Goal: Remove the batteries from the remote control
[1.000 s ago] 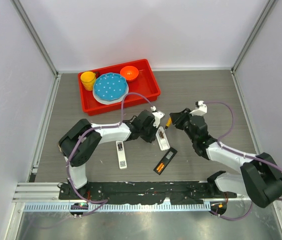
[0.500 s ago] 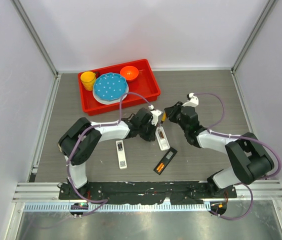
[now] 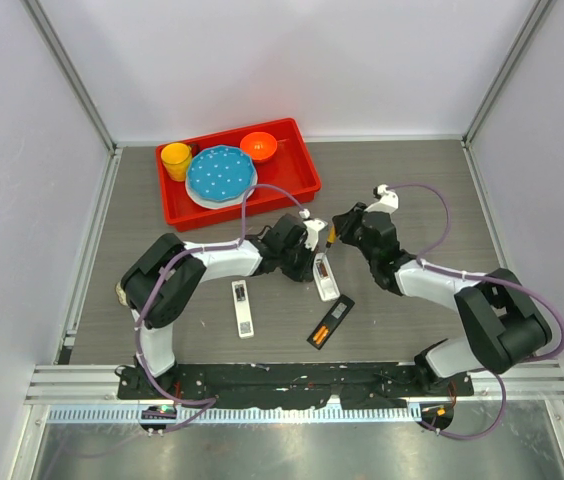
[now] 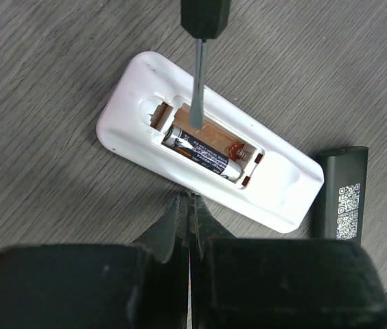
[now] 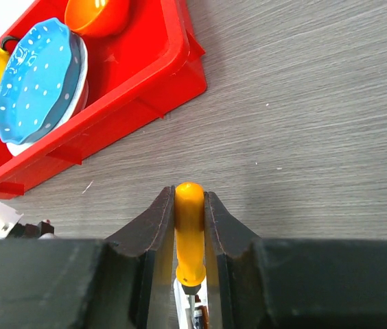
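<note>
The white remote control lies back-up with its compartment open. Inside lies a dark grey battery, and beside it an empty slot. The screwdriver's thin shaft reaches down into the compartment's far end. My right gripper is shut on the screwdriver's orange handle, above the remote. My left gripper is shut and empty, its tips at the remote's near long edge. In the top view the left gripper and right gripper stand on either side of the remote.
A black remote with orange batteries showing lies just near the white one, its end close by. A second white remote lies to the left. The red tray at the back holds a blue plate, an orange bowl and a yellow cup.
The right arm has swung left and back, bringing the screwdriver over the white remote's compartment. In the last half second it barely moved. The left gripper has stayed put, shut.
</note>
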Robot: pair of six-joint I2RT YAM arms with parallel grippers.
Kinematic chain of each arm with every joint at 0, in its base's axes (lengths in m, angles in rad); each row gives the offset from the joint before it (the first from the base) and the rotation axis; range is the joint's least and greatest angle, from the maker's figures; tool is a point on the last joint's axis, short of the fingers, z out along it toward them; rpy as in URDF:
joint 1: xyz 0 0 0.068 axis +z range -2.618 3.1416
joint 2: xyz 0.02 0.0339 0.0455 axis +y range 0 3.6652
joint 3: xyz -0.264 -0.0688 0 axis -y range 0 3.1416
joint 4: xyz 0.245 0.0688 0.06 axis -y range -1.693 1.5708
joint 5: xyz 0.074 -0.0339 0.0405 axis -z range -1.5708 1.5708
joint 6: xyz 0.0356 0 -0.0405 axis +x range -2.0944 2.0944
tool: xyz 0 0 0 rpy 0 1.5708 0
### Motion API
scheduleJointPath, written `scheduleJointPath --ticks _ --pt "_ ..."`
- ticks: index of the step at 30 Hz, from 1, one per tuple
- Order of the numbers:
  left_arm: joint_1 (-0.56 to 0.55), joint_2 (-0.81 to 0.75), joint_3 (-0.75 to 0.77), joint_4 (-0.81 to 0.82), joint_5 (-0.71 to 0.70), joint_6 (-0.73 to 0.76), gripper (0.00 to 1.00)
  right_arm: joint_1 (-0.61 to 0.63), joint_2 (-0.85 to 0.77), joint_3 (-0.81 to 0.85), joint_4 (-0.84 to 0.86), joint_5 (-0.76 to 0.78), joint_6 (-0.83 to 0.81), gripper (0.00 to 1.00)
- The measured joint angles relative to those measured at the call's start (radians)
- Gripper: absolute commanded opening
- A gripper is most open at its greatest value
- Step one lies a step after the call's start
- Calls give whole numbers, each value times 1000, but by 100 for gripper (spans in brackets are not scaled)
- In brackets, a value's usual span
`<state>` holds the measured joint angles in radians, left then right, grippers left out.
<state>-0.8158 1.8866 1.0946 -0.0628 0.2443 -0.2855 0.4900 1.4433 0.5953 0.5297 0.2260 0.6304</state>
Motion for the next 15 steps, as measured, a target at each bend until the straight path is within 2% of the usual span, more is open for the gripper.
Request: scheduleJointPath --ticks 15 --pt "2 6 8 -5 10 0 0 0 -25 -42 -11 2 -2 1"
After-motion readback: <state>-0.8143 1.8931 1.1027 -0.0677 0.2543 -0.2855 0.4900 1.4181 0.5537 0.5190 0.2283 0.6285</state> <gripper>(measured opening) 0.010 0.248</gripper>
